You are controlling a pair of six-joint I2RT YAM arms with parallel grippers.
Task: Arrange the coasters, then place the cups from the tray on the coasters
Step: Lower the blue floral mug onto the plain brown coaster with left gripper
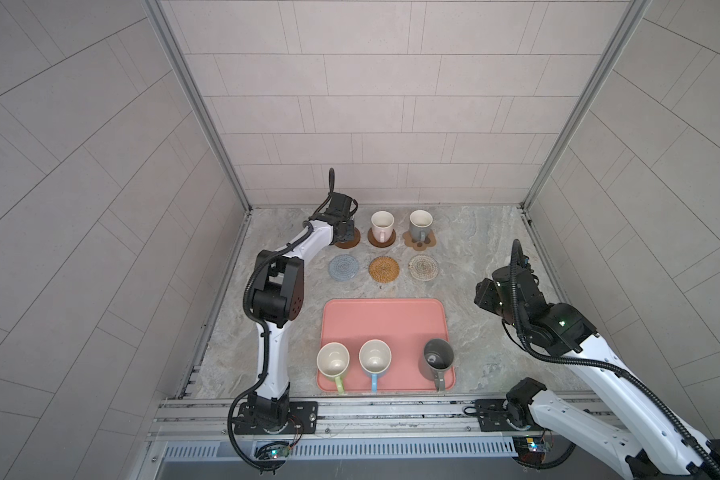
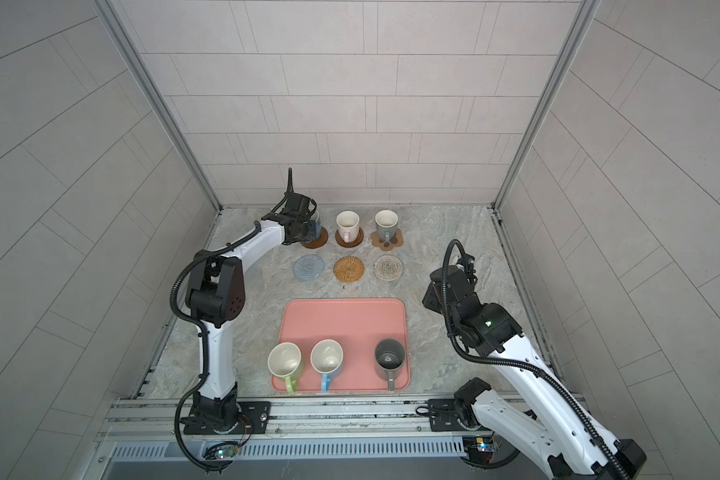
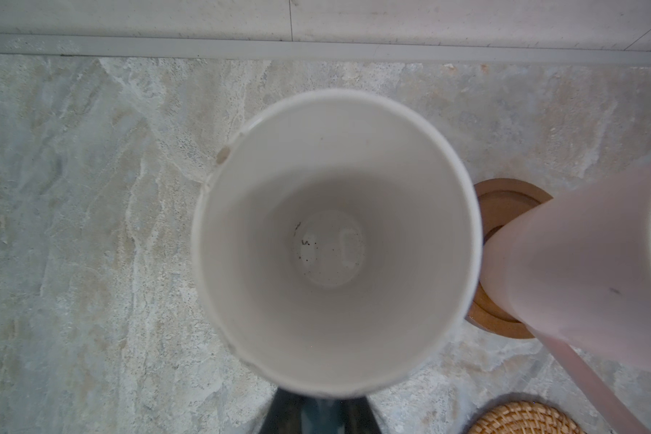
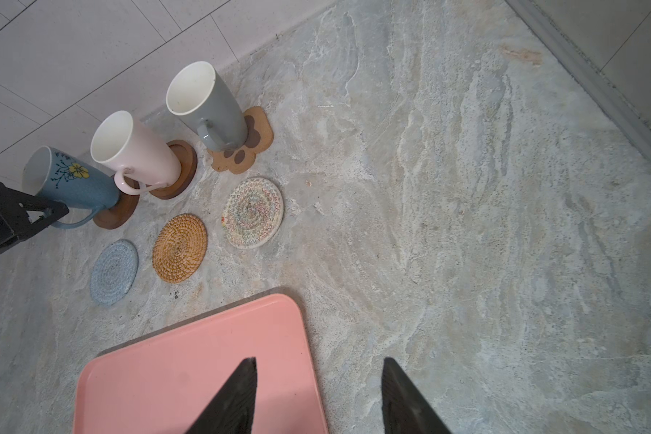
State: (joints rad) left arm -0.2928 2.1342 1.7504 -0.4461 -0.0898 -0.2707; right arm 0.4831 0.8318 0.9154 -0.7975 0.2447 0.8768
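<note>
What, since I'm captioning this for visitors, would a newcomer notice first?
The pink tray in front, with three mugs along its near edge, stands out first. Behind it lie six coasters in two rows; the back row carries a pink mug and a grey mug, and the left gripper holds a blue mug by its handle at the third.
</note>
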